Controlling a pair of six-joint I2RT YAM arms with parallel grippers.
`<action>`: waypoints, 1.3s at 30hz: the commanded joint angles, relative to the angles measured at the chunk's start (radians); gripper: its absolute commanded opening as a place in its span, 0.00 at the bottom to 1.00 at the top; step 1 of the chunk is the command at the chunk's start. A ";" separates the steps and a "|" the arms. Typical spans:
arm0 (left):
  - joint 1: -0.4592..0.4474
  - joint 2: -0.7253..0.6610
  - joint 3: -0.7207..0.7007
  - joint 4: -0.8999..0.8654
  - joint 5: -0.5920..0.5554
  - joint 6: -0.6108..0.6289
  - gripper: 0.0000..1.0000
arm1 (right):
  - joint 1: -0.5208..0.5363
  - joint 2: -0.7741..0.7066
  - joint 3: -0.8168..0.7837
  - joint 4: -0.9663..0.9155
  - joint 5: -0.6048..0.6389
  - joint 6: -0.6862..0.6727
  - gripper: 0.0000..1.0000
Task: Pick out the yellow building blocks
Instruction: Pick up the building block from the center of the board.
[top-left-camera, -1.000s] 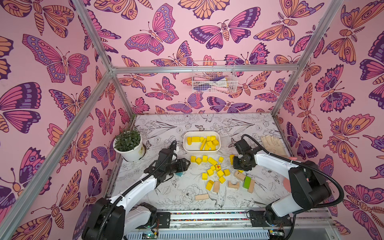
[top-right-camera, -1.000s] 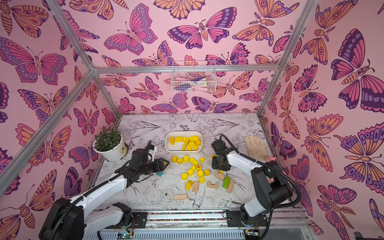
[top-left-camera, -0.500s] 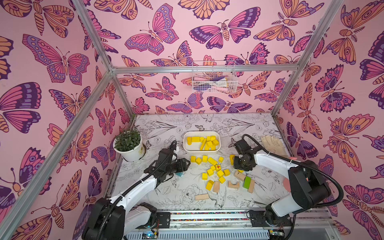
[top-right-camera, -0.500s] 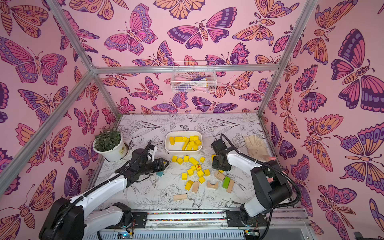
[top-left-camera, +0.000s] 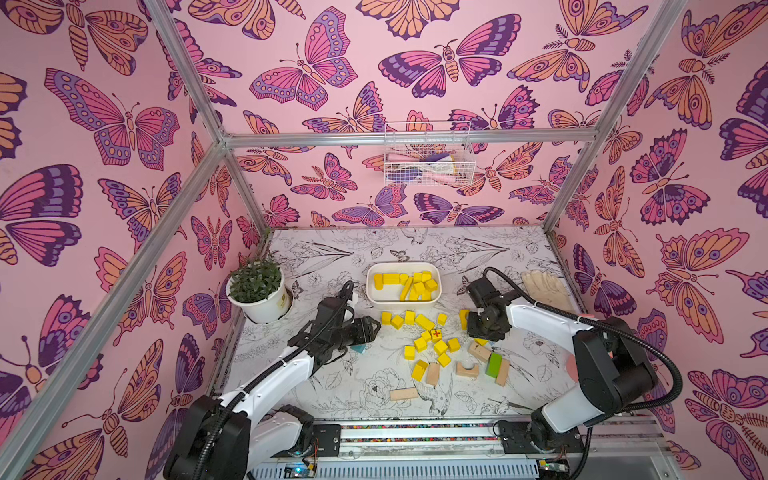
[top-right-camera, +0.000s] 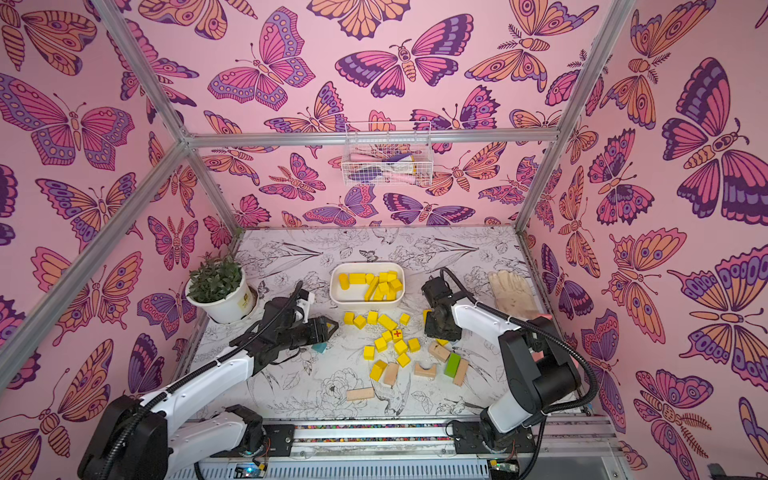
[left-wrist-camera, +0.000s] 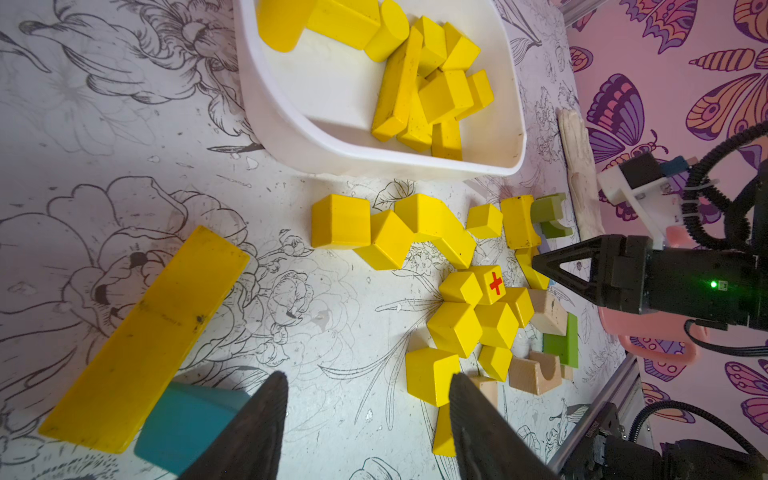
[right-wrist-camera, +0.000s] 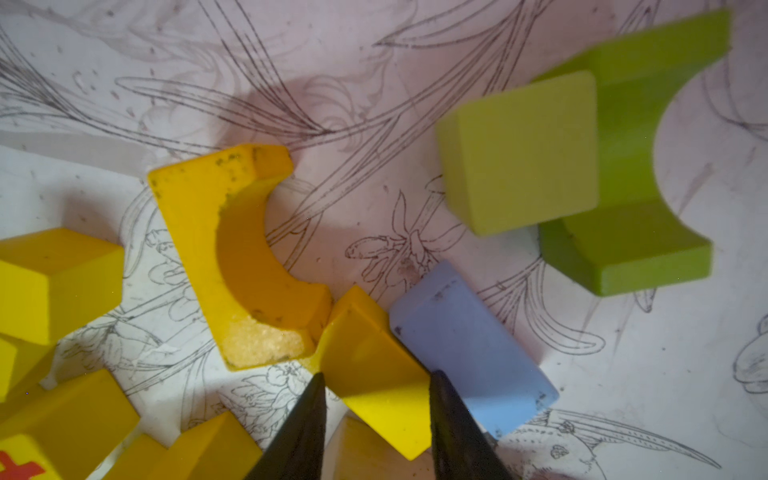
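Note:
Several yellow building blocks (top-left-camera: 409, 282) lie in the white bin (top-left-camera: 370, 286). More yellow blocks (top-left-camera: 419, 344) are scattered in front of it, among them a cube with a red cross (top-left-camera: 436, 333). My right gripper (right-wrist-camera: 376, 374) points down at the cluster's right edge (top-left-camera: 484, 334), part open around a yellow wedge (right-wrist-camera: 365, 357) resting on the table between a yellow arch block (right-wrist-camera: 245, 257) and a pale blue block (right-wrist-camera: 469, 345). My left gripper (left-wrist-camera: 370, 376) hovers open and empty left of the cluster (top-left-camera: 376, 326). A long yellow bar (left-wrist-camera: 145, 336) lies beside a teal block (left-wrist-camera: 187, 419).
Tan wooden blocks (top-left-camera: 478, 351) and a green block (top-left-camera: 493, 364) lie at the cluster's front right. Two light green blocks (right-wrist-camera: 519, 153) sit near the right gripper. A potted plant (top-left-camera: 257, 291) stands at the left wall, a glove (top-left-camera: 544, 286) lies at the right.

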 joint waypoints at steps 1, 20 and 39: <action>0.008 0.003 0.000 0.002 0.010 0.000 0.62 | -0.005 0.038 0.018 -0.044 0.012 0.021 0.44; 0.008 0.002 0.000 0.001 0.008 -0.001 0.63 | -0.001 0.052 0.023 -0.020 -0.046 -0.014 0.40; 0.008 0.006 0.001 0.002 0.009 0.000 0.63 | 0.013 0.092 0.055 -0.060 -0.007 0.001 0.43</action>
